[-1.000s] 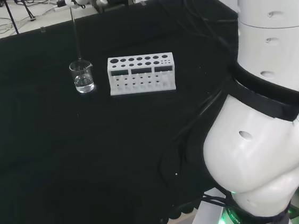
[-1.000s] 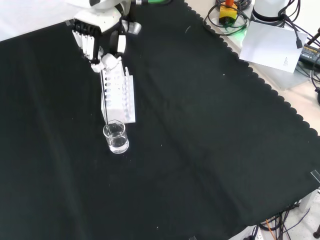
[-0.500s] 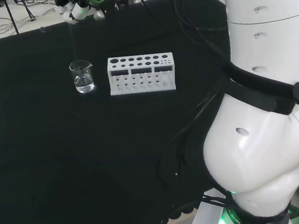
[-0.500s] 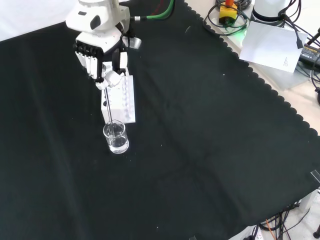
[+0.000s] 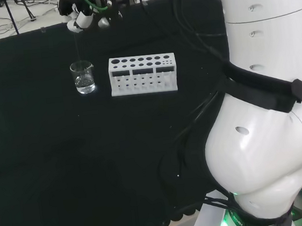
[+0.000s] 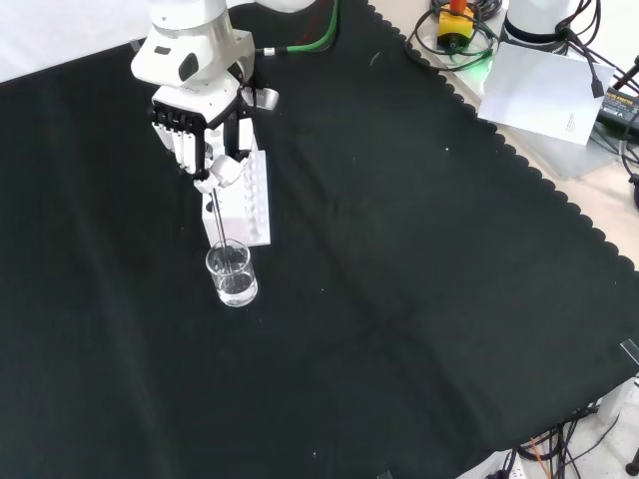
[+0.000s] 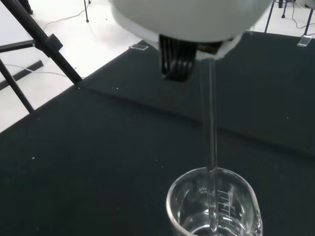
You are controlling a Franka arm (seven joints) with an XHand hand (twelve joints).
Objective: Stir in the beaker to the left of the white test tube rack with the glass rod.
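Note:
A clear glass beaker (image 5: 83,77) with a little water stands on the black cloth, left of the white test tube rack (image 5: 143,74) in the head view. The front view shows the beaker (image 6: 231,274) just below the rack (image 6: 245,198). The hand (image 6: 203,130) hangs above the beaker, its fingers curled round a thin glass rod (image 6: 218,221). The rod runs straight down into the beaker. In the wrist view the rod (image 7: 210,128) dips through the beaker's (image 7: 212,206) rim into the water. In the head view the hand (image 5: 82,16) is high above the beaker.
The arm's big white links (image 5: 268,95) take up the right of the head view. Cables, a white sheet of paper (image 6: 544,90) and an orange item lie beyond the cloth's scalloped edge at the front view's top right. Tripod legs (image 7: 34,44) stand beyond the bench.
The hand has come down and toward the beaker with the rod. The rod's tip, at the rim a second ago, now reaches into the water.

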